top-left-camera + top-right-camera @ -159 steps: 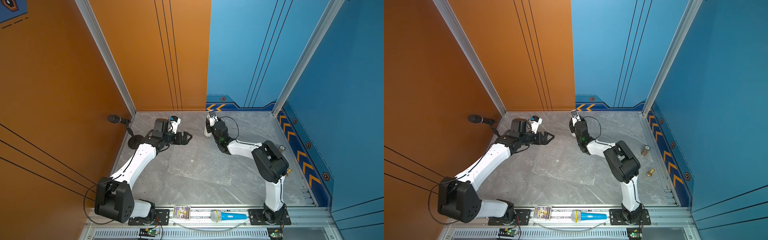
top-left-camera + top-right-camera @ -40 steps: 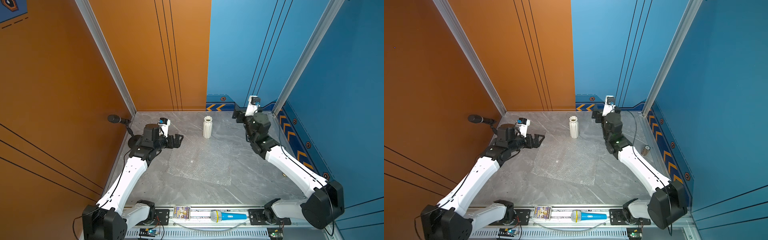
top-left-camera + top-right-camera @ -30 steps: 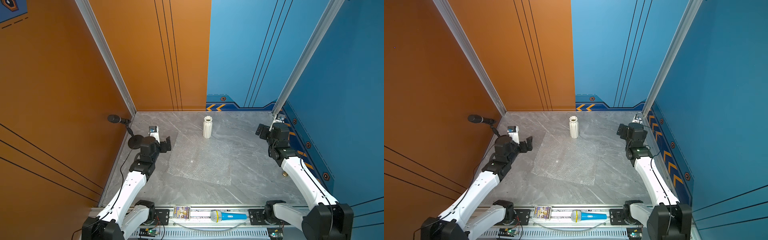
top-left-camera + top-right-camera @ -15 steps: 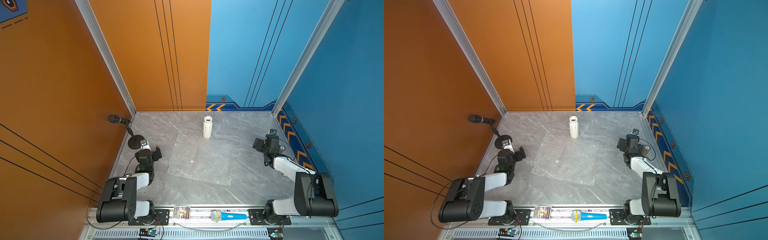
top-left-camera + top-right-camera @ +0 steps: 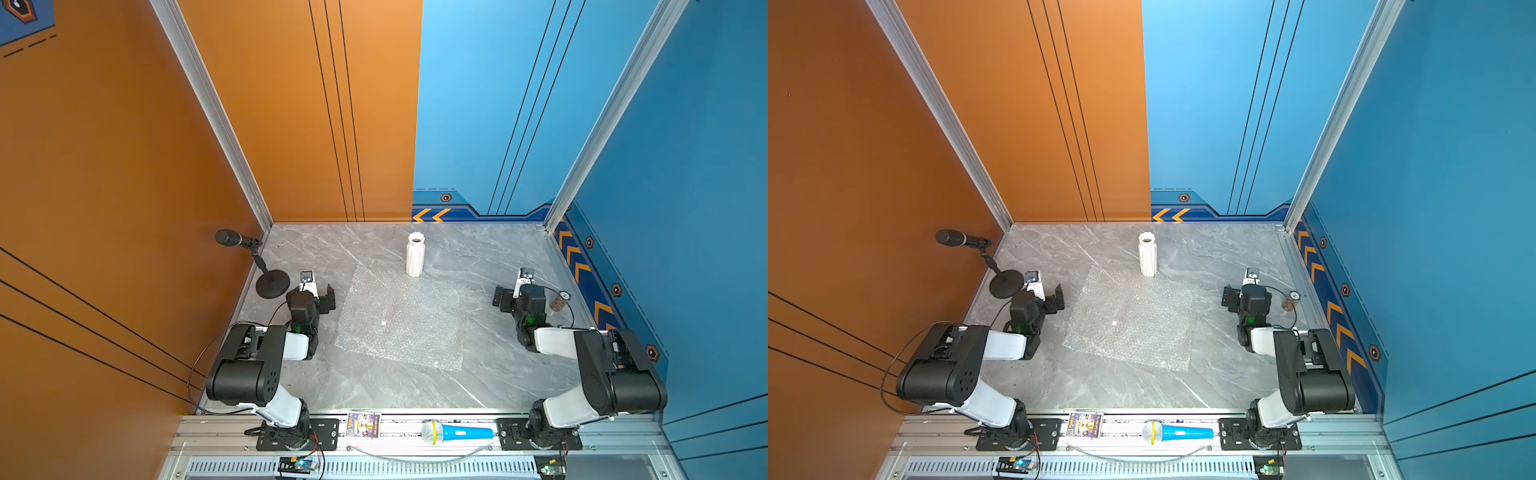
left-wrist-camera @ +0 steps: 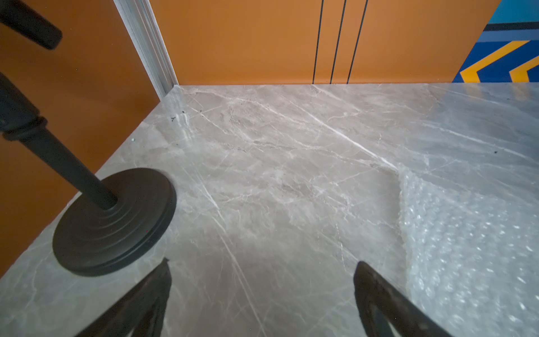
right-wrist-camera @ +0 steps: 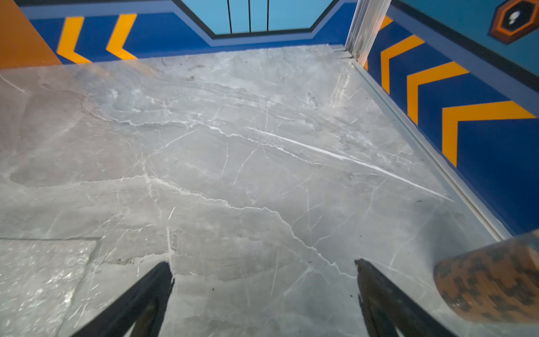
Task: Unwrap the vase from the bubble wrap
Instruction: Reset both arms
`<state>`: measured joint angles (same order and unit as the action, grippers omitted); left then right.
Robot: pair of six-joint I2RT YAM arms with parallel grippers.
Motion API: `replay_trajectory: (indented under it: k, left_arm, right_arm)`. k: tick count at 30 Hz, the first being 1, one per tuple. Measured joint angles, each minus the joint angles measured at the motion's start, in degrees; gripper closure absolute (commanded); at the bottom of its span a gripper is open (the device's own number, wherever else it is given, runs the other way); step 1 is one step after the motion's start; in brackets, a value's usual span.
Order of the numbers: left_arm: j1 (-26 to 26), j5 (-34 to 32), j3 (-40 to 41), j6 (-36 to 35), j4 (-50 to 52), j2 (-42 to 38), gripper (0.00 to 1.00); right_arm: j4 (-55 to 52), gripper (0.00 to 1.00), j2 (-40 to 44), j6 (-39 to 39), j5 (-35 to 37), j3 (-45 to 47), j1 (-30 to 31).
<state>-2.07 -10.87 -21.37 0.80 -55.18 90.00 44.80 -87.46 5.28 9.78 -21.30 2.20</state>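
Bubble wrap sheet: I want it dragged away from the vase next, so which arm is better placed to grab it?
Left, probably. The open left gripper sits closer to the translucent bubble wrap sheet than the open right gripper; the white ribbed vase stands at its far edge, clear of both.

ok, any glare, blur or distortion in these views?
In both top views: even light, sharp; the bubble wrap glitters mildly, the white vase isn't blown out. Left wrist: bright sparkle off the wrap, haze towards that side; microphone stand base crisp. Right wrist: the brown jar at the frame edge is soft, too near to focus.
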Motion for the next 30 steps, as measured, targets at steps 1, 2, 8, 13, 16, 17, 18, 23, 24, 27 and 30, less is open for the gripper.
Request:
replay_trajectory:
  k: [1, 2, 8, 13, 16, 17, 18, 23, 24, 27, 30]
  left_arm:
    - [0.0, 0.11, -0.15, 0.0, 0.31, 0.0, 0.02]
    - [0.0, 0.17, -0.15, 0.0, 0.66, 0.0, 0.02]
    - [0.11, 1.01, -0.15, -0.35, 2.05, 0.0, 0.02]
    - [-1.31, 1.81, 0.46, -1.9, 1.55, 0.02, 0.02]
    - [0.02, 2.23, -0.11, -1.66, 2.69, -0.02, 0.02]
    - [0.17, 2.05, -0.11, -1.66, 2.69, -0.02, 0.02]
    - [-0.04, 1.97, -0.11, -1.68, 2.73, -0.02, 0.02]
    - [-1.09, 1.84, -0.11, -1.7, 2.69, -0.02, 0.02]
    - [-1.11, 1.81, -0.11, -1.73, 2.69, -0.02, 0.02]
    - [-1.11, 1.64, -0.11, -1.73, 2.69, -0.02, 0.02]
    - [-1.11, 1.66, -0.11, -1.88, 2.71, -0.02, 0.02]
  right_arm:
    - [1.53, 0.0, 0.0, 0.0, 0.55, 2.08, 0.02]
    - [2.93, 0.0, 0.0, -0.02, 1.03, 3.52, 0.09]
    - [6.03, 0.01, -0.5, -0.17, 1.79, 1.38, -0.26]
    - [7.1, 0.0, -0.37, -0.39, 0.66, 1.2, -0.72]
    - [7.21, 0.0, -0.42, -0.44, 0.98, 1.09, -0.83]
    - [6.88, 0.0, -0.42, -0.57, 1.36, 1.01, -0.48]
    - [6.84, 0.0, -0.42, -0.63, 1.49, 0.98, -0.07]
    - [6.64, 0.0, -0.42, -0.87, 2.01, 0.87, 0.55]
    - [6.62, 0.0, -0.42, -0.9, 2.05, 0.87, 0.55]
    - [6.62, 0.0, -0.42, -1.01, 2.08, 0.85, 0.55]
    - [6.58, 0.0, -0.42, -1.01, 2.05, 0.74, 0.55]
